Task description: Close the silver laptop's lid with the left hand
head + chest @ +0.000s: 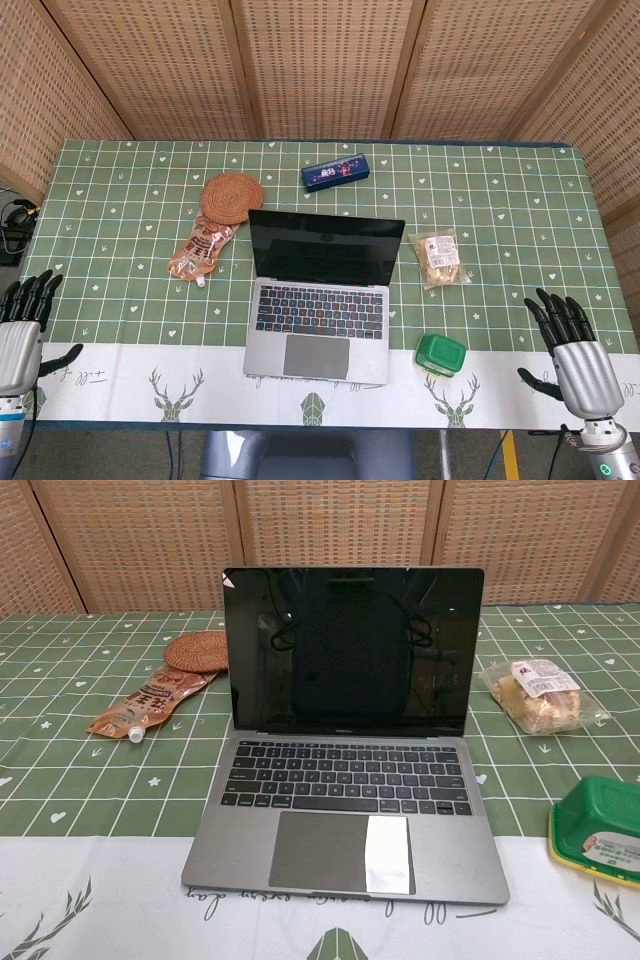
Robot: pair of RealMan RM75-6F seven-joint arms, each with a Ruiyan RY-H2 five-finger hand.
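Observation:
The silver laptop (318, 315) (345, 810) stands open in the middle of the table, its dark screen (326, 250) (352, 650) upright and its keyboard facing the near edge. My left hand (22, 335) hovers at the table's near left corner, far left of the laptop, fingers spread and holding nothing. My right hand (573, 355) is at the near right corner, also spread and empty. Neither hand shows in the chest view.
A round woven coaster (232, 197) (198, 651) and an orange snack pouch (200, 250) (150, 702) lie left of the screen. A blue box (335, 172) lies behind it. A clear bag of snacks (439, 257) (538, 695) and a green container (441, 354) (600, 827) sit to the right.

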